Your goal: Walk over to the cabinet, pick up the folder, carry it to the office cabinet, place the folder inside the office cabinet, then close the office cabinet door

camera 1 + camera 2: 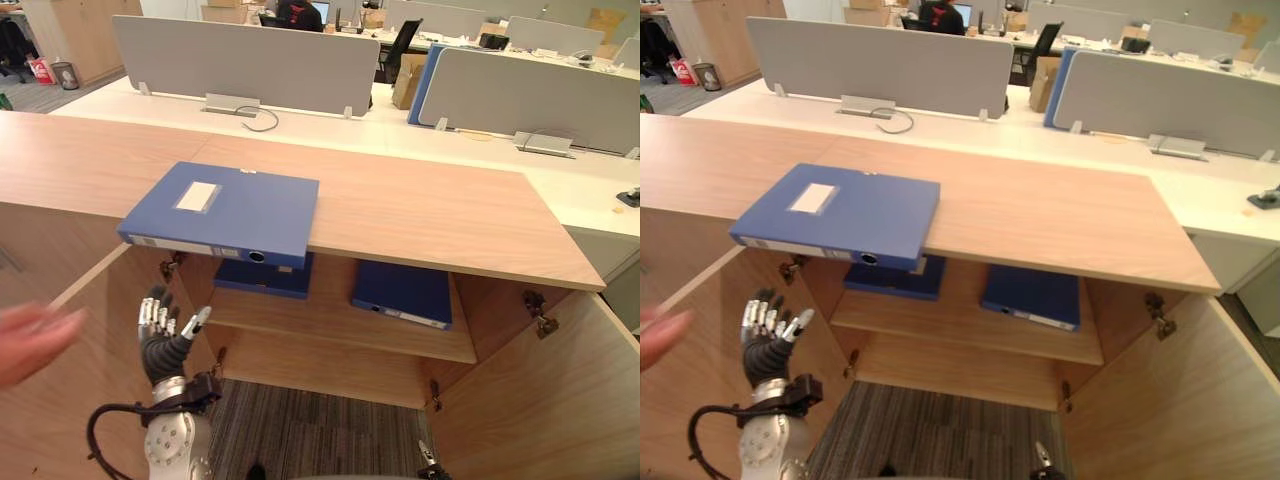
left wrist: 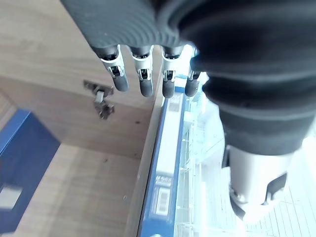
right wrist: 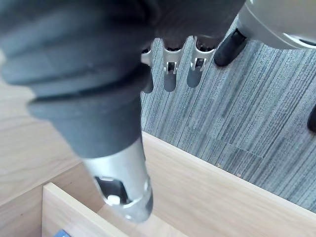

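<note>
Left hand (image 1: 160, 345), fingers loosely spread and empty, stands below the blue folder (image 1: 225, 212) overhanging the front edge of the cabinet top (image 1: 430, 215), right hand (image 3: 169, 76) slack and empty: nudge that overhang from beneath and you may tip it off, or brush the person's hand (image 1: 30, 340) nearby.

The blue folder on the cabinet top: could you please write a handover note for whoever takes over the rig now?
Left hand: open, raised under the wooden cabinet top, holding nothing.
Right hand: open, low over the grey carpet.
Flat blue box folder: lies on that top, overhanging its front edge, untouched.
Cabinet doors stand open; a person's hand is at the left.
Done: robot at cabinet.
To do: grasp, carry, place, close door.
</note>
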You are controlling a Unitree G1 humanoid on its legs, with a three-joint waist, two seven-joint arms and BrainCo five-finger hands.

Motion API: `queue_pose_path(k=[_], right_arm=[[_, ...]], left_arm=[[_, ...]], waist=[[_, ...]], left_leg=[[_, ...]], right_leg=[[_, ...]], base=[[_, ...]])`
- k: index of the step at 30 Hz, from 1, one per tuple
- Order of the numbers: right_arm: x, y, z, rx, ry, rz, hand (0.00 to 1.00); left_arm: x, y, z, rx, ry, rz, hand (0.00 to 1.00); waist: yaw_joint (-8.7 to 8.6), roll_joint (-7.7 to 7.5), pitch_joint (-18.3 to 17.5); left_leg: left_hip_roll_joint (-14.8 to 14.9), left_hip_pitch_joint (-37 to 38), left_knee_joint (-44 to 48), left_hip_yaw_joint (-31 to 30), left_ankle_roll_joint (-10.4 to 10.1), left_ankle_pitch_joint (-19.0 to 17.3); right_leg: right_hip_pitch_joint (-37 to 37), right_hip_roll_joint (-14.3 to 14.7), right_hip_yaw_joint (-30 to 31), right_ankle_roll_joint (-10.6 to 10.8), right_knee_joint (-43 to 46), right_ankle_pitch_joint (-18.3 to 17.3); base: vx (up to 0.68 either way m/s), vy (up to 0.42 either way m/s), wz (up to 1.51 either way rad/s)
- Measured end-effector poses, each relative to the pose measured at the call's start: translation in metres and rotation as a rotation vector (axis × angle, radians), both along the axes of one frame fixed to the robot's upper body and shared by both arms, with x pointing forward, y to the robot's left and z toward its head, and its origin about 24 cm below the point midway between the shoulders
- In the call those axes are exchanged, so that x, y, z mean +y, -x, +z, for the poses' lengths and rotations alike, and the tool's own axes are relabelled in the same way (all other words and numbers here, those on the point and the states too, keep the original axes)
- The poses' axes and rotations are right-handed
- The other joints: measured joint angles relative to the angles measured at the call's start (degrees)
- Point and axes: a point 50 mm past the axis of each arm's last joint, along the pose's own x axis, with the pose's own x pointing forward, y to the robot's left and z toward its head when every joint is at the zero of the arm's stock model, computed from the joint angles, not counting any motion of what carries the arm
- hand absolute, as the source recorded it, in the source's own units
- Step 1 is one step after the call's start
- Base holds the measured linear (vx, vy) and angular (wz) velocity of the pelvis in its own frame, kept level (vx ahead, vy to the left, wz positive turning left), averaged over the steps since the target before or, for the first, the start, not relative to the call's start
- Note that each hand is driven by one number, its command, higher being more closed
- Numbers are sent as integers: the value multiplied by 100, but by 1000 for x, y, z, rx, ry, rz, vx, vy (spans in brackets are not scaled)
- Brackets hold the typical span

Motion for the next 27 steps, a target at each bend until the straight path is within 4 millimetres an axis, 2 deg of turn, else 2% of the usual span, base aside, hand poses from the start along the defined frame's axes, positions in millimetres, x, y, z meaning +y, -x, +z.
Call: queue_pose_path(k=[4,16,18,20,25,27], right_arm=[[0,-1,0,-3,0,-1,0],[0,-1,0,-2,-2,-5,0],[1,0,0,3,-5,-4,0],[2,1,-1,8,-8,0,0],[3,1,-1,10,-8,8,0],[3,3,-2,16,-8,12,0]], left_arm=[[9,8,1,29,-62,80,0],[7,13,3,70,-196,91,0],[5,12,10,65,-269,110,0],[0,12,26,21,-386,147,0],[-19,3,71,-192,-609,184,0],[-23,-2,80,-247,-706,173,0]], waist=[[5,0,2],[-26,-37,32],[-34,-48,37],[-44,-53,36],[-63,-31,16],[-65,-30,-5]], left_leg=[[4,17,-1,-4,-2,12],[-22,73,2,8,6,71],[-33,72,2,14,7,71],[-42,71,2,23,12,68],[-34,71,2,47,20,62],[-13,62,1,103,12,56]], right_leg=[[14,-6,-7,0,17,0],[30,-27,-43,4,11,-4],[28,-38,-43,5,9,-4],[26,-47,-42,6,6,-4],[10,-20,-21,8,-3,-5],[-29,16,49,5,-36,-4]], base=[[-31,4,0],[-17,0,1],[0,0,0],[0,0,0],[-5,0,-2],[-3,1,-15]])
